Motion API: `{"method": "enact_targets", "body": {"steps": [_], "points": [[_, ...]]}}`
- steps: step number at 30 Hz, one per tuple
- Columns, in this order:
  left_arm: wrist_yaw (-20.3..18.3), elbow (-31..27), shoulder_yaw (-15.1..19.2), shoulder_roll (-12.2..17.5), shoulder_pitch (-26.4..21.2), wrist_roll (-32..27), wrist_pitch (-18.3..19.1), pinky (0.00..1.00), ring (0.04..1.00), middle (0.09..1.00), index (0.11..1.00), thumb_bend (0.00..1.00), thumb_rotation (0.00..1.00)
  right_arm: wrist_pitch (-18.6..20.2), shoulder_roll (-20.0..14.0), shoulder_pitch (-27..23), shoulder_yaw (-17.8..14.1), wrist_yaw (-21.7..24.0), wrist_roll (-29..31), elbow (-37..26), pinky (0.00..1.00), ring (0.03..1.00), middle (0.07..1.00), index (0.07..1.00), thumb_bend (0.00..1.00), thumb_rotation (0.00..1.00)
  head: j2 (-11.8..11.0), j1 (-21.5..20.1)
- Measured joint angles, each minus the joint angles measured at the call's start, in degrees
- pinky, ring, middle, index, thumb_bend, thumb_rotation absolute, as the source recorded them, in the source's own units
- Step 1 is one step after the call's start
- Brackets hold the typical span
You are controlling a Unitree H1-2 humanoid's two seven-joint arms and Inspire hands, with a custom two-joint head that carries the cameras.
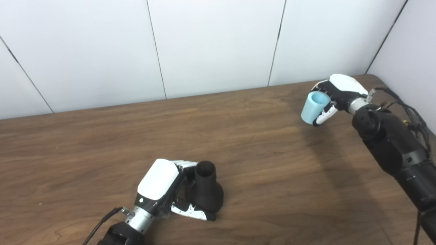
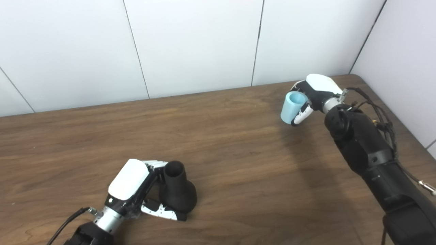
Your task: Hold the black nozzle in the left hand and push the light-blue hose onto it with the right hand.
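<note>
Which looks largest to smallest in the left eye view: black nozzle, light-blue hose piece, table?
1. Table, by far the largest.
2. Black nozzle, in the left hand.
3. Light-blue hose, in the right hand.
The hose sits farther from the camera, so its true size relative to the nozzle is unsure.

The brown wooden table [image 1: 102, 143] carries the black nozzle [image 1: 206, 192].

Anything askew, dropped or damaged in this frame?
Nothing stands out. The left hand grips the black nozzle upright on the table; the right hand holds the light-blue hose tilted, far from it. No spill or damage visible.
</note>
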Motion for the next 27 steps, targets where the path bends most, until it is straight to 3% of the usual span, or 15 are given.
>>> {"method": "enact_targets", "body": {"steps": [10,11,12,14,18,27], "points": [[0.0,0.0,0.0,0.0,-0.1,0.0,0.0,0.41,0.509,0.506,0.46,0.48,0.0,-0.7,0.0,0.0,0.7,-0.2,-0.2,0.1,0.64,0.588,0.62,0.648,0.83,0.0,0.3,0.3],[0.0,0.0,0.0,0.0,-0.1,0.0,0.0,0.4,0.504,0.499,0.465,0.48,0.0,-0.5,0.1,0.0,0.7,-0.2,-0.2,0.1,0.65,0.566,0.542,0.635,0.68,0.0,0.4,0.3],[0.0,0.0,0.0,0.0,-0.1,0.0,0.0,0.4,0.503,0.497,0.467,0.48,0.0,-0.2,0.2,0.0,0.7,-0.2,-0.3,0.1,0.65,0.553,0.509,0.578,0.6,0.0,0.4,0.3],[0.0,0.0,0.0,0.1,-0.1,0.0,0.0,0.4,0.507,0.5,0.464,0.48,0.0,0.1,0.4,0.0,0.8,-0.6,-0.5,0.3,0.62,0.534,0.496,0.509,0.54,0.0,0.4,0.3],[0.0,0.0,0.0,0.1,-0.1,0.0,0.0,0.4,0.502,0.494,0.47,0.48,0.0,-0.2,1.2,0.0,0.7,-2.9,-0.6,1.1,0.49,0.434,0.526,0.476,0.52,0.0,0.3,0.2],[0.0,0.0,-0.2,0.1,-0.3,0.0,0.0,0.38,0.484,0.479,0.481,0.48,0.0,-1.6,1.8,0.3,0.5,-4.6,-0.5,0.8,0.43,0.404,0.534,0.482,0.52,0.0,0.2,0.3]]}}
